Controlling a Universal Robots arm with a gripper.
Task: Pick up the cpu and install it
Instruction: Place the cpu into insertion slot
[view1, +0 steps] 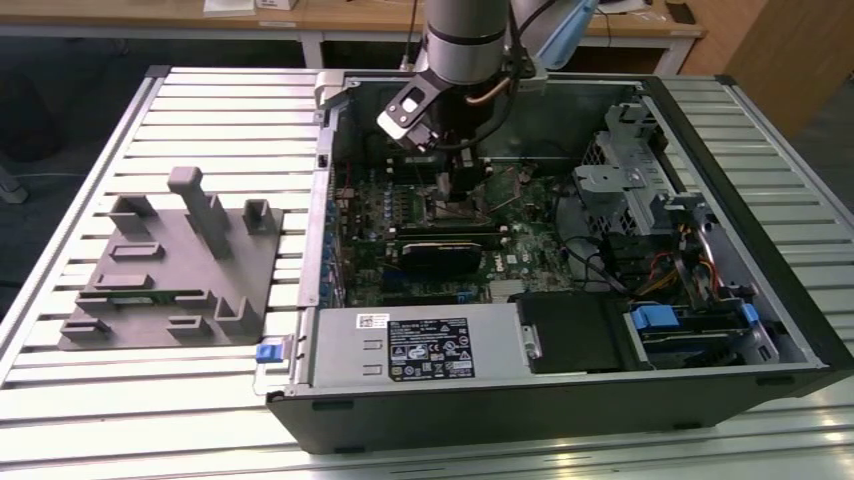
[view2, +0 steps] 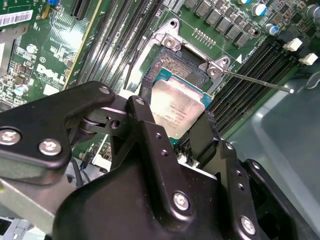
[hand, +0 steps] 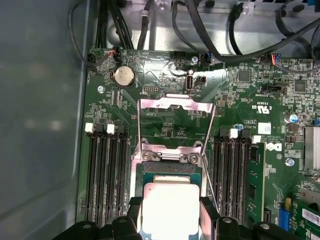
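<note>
One arm reached down from the upper centre of the exterior view into an open computer case. The case lay flat on the slatted metal bench, its side off so that the green motherboard faced up for the work. The jaws were low over the board, mid-frame. On the exterior view's left sat a matt grey fixture of blocky posts and pockets, well apart from the arm.

In the second wrist view the jaws, black and angular with bright screw heads, pinched the cpu by two opposite edges. This left its flat top free, likely so that it sat level with the socket just beneath. The cpu was a small square with a dull silver lid on a green rim. A thin steel lever was swung clear beside the socket.

In the first wrist view the cpu was between the jaws, directly over the socket frame; whether it was seated I could not tell. The bright metal load plate was tipped open, away from the jaws, giving room. Long black memory slots with white clips flanked the socket on both sides
</note>
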